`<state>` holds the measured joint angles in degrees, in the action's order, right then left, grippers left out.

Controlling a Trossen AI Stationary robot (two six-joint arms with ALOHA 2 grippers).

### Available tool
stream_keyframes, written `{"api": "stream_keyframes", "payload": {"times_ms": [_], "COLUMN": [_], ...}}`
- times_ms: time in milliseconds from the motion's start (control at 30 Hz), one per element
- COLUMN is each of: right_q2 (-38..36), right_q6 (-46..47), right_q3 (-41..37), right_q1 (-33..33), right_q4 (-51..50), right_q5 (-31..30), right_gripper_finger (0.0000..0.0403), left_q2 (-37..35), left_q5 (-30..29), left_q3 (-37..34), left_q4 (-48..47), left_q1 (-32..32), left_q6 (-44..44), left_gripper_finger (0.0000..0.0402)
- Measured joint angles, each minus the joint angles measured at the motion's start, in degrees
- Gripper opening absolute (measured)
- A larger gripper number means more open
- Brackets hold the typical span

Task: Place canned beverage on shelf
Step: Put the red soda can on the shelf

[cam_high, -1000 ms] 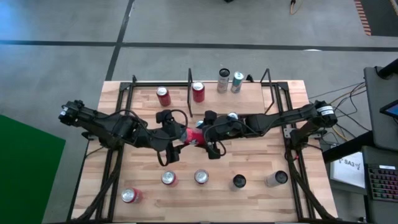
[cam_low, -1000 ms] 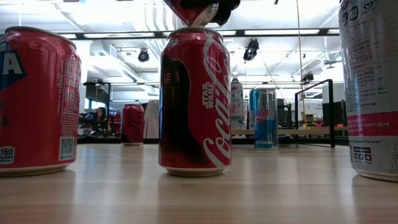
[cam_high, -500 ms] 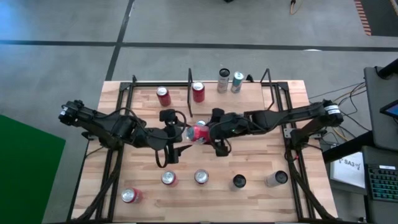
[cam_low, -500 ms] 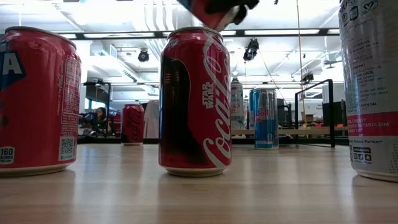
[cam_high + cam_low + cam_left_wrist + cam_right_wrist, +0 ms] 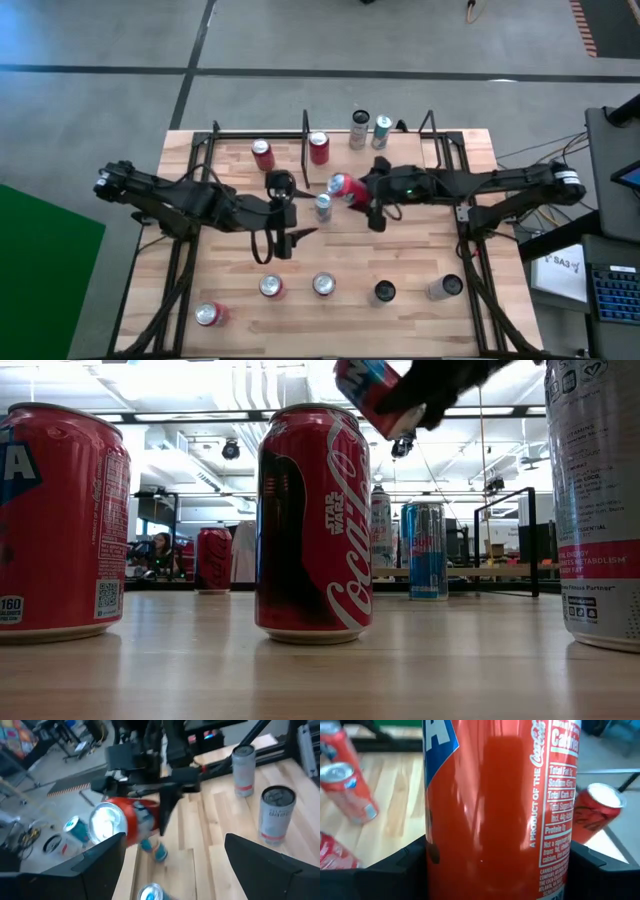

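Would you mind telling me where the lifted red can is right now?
In the high view, the red can sits mid-table in the right gripper, tilted, beside a small can.

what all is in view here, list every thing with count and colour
shelf: one, light wood with black rails, table's far edge
shelf cans: four, two red, one silver, one teal, at the shelf
middle can: one, blue and silver, upright at table centre
front cans: five, three red, two silver with black tops, row along near edge
held can: one, red, tilted, lifted above the table
table: one, light planks
left claw: one, dark, open, empty, centre-left
right claw: one, dark, gripping held can
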<state>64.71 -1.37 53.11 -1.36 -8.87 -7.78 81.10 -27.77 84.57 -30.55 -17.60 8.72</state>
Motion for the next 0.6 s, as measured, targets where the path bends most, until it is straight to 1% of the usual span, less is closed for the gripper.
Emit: {"api": "stream_keyframes", "payload": {"times_ms": [167,333,467,600], "right_q2": [-6.3,-8.9,-9.0,-8.3], "right_q6": [-0.8,-4.3,-6.1,-7.2], "right_q3": [-11.2,-19.4,-22.3,-22.8], "right_q1": [-1.5,-1.2,-0.2,0.3], "right_q4": [18.3,32.7,42.4,44.0], "right_q5": [0.0,0.3,0.7,1.7], "right_gripper_finger": [0.0285,0.0285,0.0285,0.0285], "left_q2": [-0.5,-0.9,-0.8,0.9], "left_q5": [6.0,11.0,13.8,13.9], "left_q3": [-6.0,-14.1,-22.0,-28.9], "left_q4": [11.0,25.7,44.9,67.8], "left_q1": [2.4,5.8,8.5,11.4], "left_q6": [3.6,4.6,4.5,2.9], "left_gripper_finger": [0.0323,0.0323,0.0323,0.0323]}}
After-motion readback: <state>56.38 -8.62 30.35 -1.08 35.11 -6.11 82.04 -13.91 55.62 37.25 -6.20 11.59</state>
